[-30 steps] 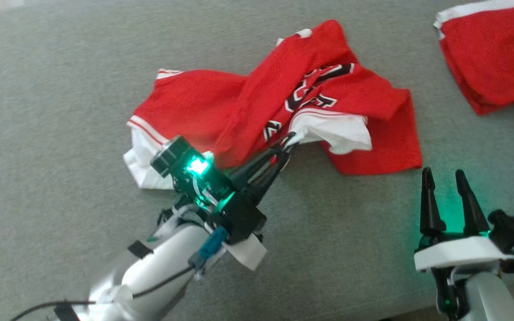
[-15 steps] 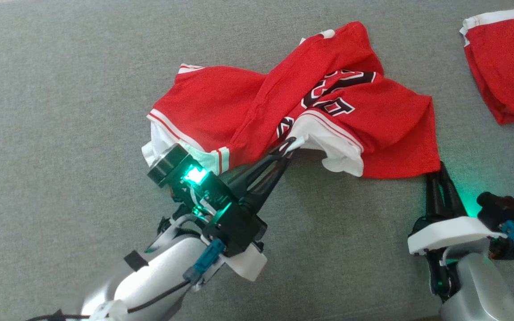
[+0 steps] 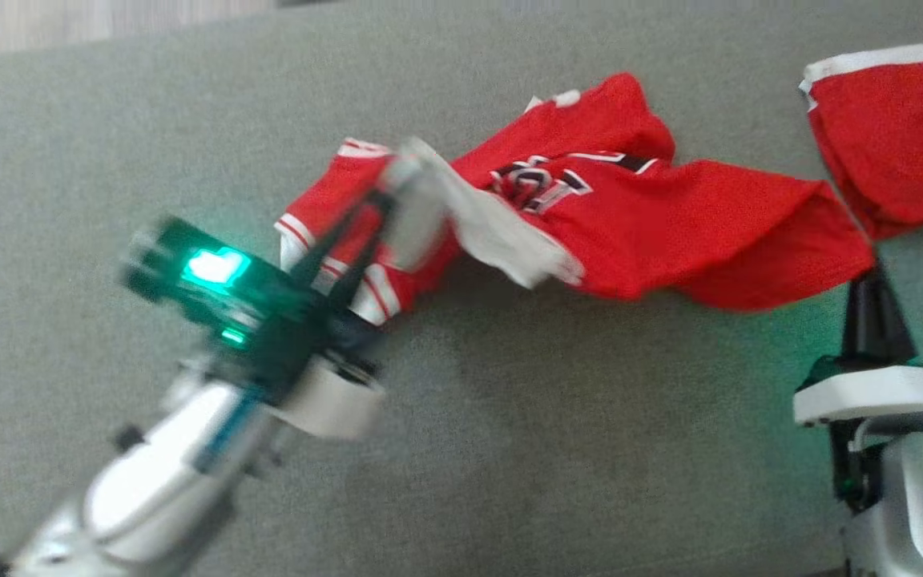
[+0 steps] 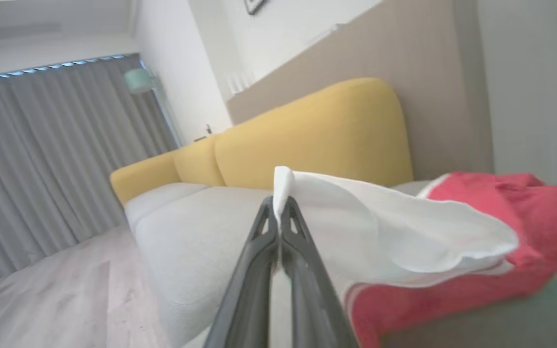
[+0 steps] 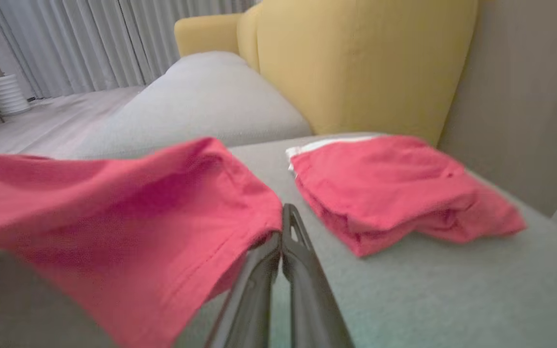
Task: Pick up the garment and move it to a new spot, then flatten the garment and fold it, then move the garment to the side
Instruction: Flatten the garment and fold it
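Two tools, both clamped shut on cloth. The left tool is squeezed together on a white edge of the garment, holding that end up off the grey cushion. The right tool is pinched on the red corner at the other end. Between them the garment hangs stretched and a bit twisted, with the white inside flopped over near the left end and black lettering in the middle. Whether its lower edge brushes the cushion is hard to tell through the blur. Just past the right corner sits a second red piece, roughly folded, close enough to snag. Behind that is the yellow backrest.

Looks like step one: pick up and relocate. The next move probably needs both arms rising together, holding the stretch, and steering clear of that other piece before laying it flat.
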Robot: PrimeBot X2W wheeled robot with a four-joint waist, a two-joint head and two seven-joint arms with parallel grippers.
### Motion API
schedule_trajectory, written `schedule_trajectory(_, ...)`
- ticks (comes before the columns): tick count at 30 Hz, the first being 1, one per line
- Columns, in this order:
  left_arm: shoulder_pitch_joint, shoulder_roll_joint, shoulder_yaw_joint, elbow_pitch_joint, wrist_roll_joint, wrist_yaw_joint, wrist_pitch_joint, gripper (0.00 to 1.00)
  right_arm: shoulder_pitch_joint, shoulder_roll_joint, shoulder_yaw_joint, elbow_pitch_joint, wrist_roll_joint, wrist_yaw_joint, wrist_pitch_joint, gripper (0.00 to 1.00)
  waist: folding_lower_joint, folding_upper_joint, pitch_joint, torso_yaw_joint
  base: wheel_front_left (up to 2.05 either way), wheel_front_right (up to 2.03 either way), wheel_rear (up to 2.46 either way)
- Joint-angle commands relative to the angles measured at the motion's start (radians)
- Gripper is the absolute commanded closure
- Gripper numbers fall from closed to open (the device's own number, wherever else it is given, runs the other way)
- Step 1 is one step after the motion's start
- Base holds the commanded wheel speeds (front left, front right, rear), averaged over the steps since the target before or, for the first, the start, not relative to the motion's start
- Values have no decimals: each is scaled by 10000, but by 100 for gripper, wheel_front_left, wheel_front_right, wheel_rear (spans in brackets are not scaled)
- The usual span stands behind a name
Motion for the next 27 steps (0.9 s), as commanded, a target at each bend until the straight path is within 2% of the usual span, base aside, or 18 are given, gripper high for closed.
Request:
schedule_trajectory(1,-416,481,755,-427,-225,71,-99,100,-34,-97,134,-528,-218,65,-38,100,0,0,-387,-17,0,0,0)
schedule_trajectory(4,-769,1101,1845,-674,-1183,-210,-183,100,-291,-620,110,-1378,-582,65,-38,100,0,0,-895,14,0,0,0)
schedule_trajectory(8,-1543,1683,3077,-901,-2531,-831,-29,100,-924,-1796,416,-2552,-639,65,108,100,0,0,-1525,108,0,0,0)
schedule_trajectory(12,-2670,1716,3984,-971,-3816,-1349,311,100,-1831,-3132,814,-3752,0,65,773,100,0,0,-1892,281,0,0,0)
schedule_trajectory(16,-4051,1576,4355,-281,-4518,-1787,726,100,-3125,-4488,1692,-4520,633,65,1606,100,0,0,-1833,482,0,0,0)
schedule_trajectory(18,-4802,1560,4299,395,-4547,-2021,982,100,-4023,-5092,2316,-4394,1313,65,1785,100,0,0,-1615,598,0,0,0)
schedule_trajectory(22,-6132,1343,3832,2188,-4651,-2633,1819,100,-5975,-6249,3964,-3315,2216,65,1865,100,0,0,-824,853,0,0,0)
schedule_trajectory(27,-7674,835,3283,4222,-4266,-3147,1843,100,-8364,-6858,5802,-1450,3068,65,1685,100,0,0,504,1244,0,0,0)
